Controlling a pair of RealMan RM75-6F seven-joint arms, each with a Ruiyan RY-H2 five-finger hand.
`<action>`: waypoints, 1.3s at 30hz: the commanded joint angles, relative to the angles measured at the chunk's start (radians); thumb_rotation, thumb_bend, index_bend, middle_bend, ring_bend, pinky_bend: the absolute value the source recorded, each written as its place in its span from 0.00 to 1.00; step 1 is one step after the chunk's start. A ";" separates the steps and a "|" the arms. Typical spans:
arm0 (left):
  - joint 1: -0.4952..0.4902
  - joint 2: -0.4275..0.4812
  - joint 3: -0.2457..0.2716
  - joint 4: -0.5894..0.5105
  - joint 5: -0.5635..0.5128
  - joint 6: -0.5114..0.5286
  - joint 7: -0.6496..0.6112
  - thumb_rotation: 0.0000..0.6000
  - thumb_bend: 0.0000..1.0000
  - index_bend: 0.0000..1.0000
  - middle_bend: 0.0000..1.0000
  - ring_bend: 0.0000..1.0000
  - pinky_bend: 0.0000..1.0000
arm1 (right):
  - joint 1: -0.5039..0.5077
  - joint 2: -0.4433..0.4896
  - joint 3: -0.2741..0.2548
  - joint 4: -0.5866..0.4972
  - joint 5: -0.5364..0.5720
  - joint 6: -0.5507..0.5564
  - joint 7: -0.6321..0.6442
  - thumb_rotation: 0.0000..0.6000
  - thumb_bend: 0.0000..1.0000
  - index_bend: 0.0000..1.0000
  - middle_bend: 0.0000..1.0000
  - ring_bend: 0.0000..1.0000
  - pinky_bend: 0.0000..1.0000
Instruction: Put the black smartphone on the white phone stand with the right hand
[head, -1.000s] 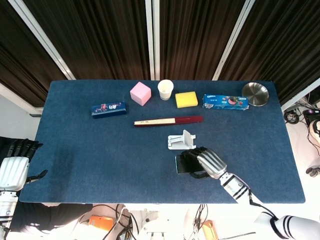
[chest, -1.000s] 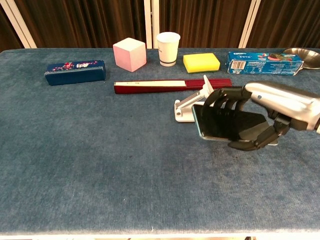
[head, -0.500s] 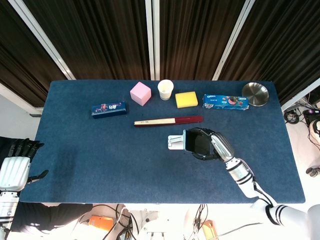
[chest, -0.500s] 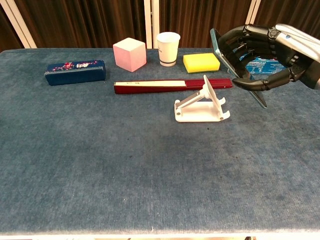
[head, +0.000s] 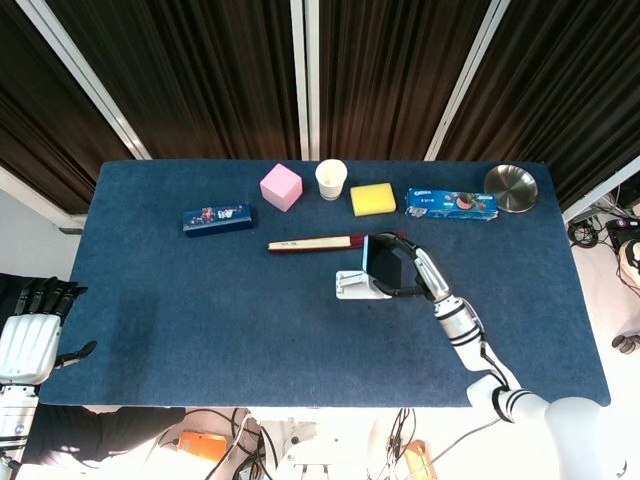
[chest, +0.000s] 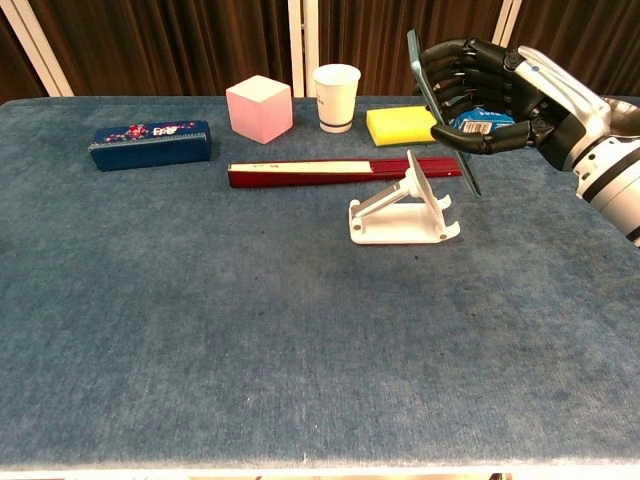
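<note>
My right hand (head: 410, 265) (chest: 490, 85) holds the black smartphone (head: 383, 264) (chest: 440, 110) up in the air, tilted on edge, just above and behind the white phone stand (head: 356, 285) (chest: 402, 210). The phone is apart from the stand in the chest view. The stand sits on the blue table with its back rest leaning up toward the left. My left hand (head: 35, 325) hangs off the table's left edge, fingers apart, holding nothing.
Along the back stand a dark blue box (head: 217, 218), a pink cube (head: 281, 186), a white paper cup (head: 331, 179), a yellow sponge (head: 372, 198), a blue cookie pack (head: 451, 204) and a steel bowl (head: 511, 187). A closed red fan (head: 320, 241) (chest: 330, 170) lies just behind the stand.
The right hand has lifted the phone off the table and carried it up and away from me, from in front of the stand to above its back.
</note>
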 joint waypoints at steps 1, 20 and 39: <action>0.000 0.006 -0.001 -0.014 -0.003 -0.001 0.010 1.00 0.08 0.20 0.17 0.09 0.00 | 0.018 -0.070 0.003 0.105 0.010 0.026 0.069 1.00 0.48 0.57 0.46 0.40 0.48; -0.003 0.026 -0.004 -0.081 -0.011 -0.005 0.061 1.00 0.08 0.20 0.17 0.09 0.00 | 0.030 -0.208 -0.031 0.378 0.031 0.038 0.242 1.00 0.48 0.55 0.46 0.36 0.48; -0.011 0.035 -0.006 -0.108 -0.026 -0.023 0.086 1.00 0.08 0.20 0.16 0.10 0.00 | 0.043 -0.242 -0.064 0.435 0.040 0.008 0.274 1.00 0.48 0.50 0.43 0.33 0.47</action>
